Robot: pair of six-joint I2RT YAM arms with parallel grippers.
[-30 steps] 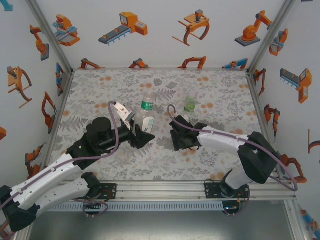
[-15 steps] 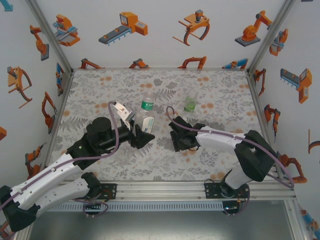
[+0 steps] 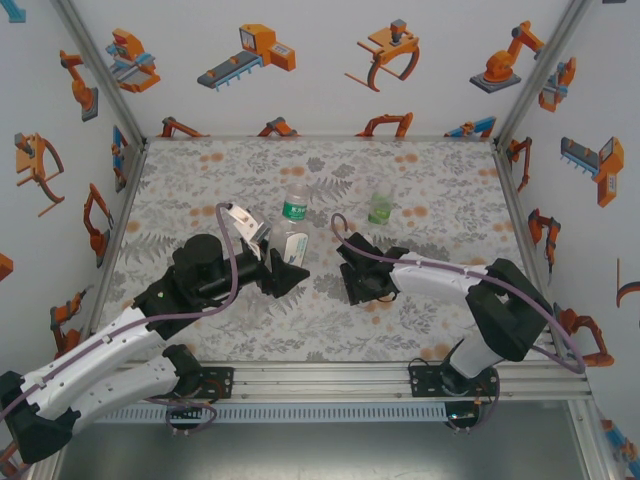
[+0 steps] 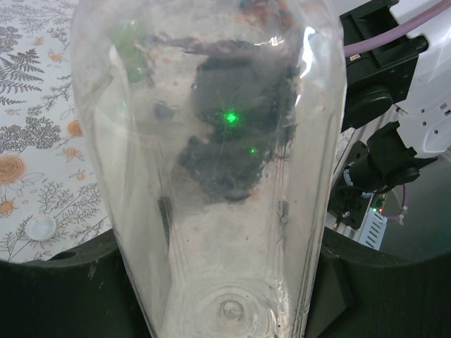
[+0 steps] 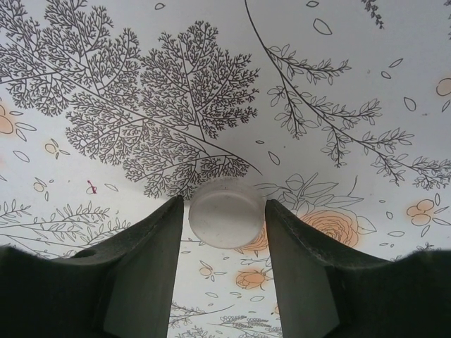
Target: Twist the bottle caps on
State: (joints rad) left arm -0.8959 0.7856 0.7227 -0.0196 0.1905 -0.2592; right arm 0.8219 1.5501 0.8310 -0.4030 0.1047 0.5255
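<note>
My left gripper [image 3: 283, 268] [image 4: 225, 289] is shut on a clear bottle [image 4: 211, 176] [image 3: 291, 243], and its dark fingers [image 4: 63, 289] press both sides of it near the base. My right gripper [image 3: 358, 290] [image 5: 225, 211] is low over the table, its two fingers flanking a white bottle cap [image 5: 226, 214] that lies flat on the cloth. Slim gaps still show between that cap and each finger, so it is open. A second white cap [image 4: 40, 227] lies on the cloth. A green-tinted bottle [image 3: 380, 208] stands farther back.
The table [image 3: 450, 190] has a floral cloth and is boxed in by patterned walls and a metal frame [image 3: 320, 378] along the near edge. The right arm [image 4: 394, 63] with its purple cable is close beside the held bottle.
The right gripper's fingers have closed in toward the cap and the arm has shifted slightly left. The left arm and its bottle have stayed still.
</note>
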